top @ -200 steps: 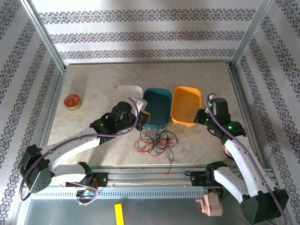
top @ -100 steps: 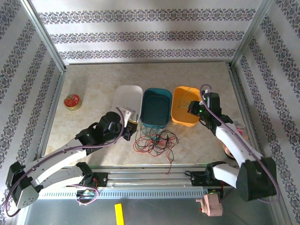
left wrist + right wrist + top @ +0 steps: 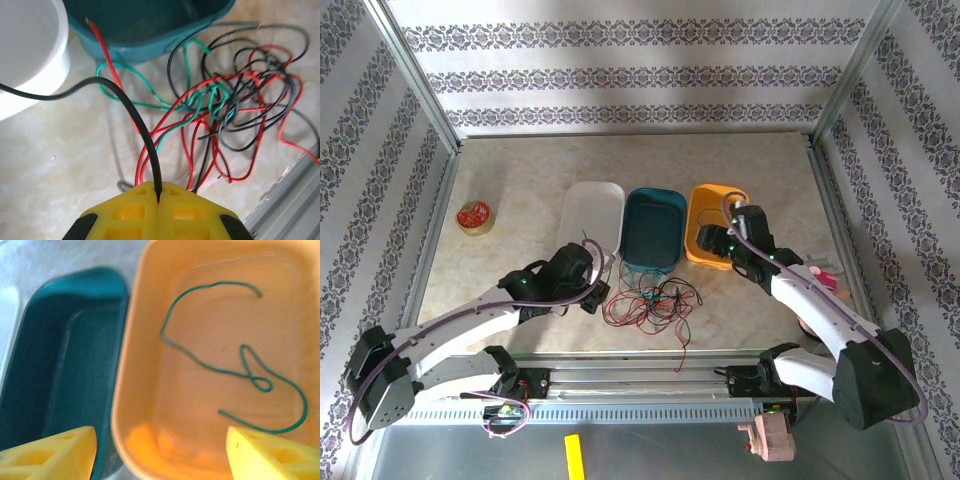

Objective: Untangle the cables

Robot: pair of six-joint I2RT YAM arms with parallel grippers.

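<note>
Left hand (image 3: 159,200) is pinched on a black cable (image 3: 100,79); right hand (image 3: 160,452) is spread. The cables (image 3: 650,300) are judged light and limp, best gripped at free ends.

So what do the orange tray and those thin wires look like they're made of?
The orange tray looks like moulded plastic, smooth and slightly glossy: rounded corners, one even colour, soft highlights on its floor. The wires look like flexible plastic-insulated leads in red, green and black. They hold loose, springy loops and have a faint sheen. Any metal core can't be made out.
</note>
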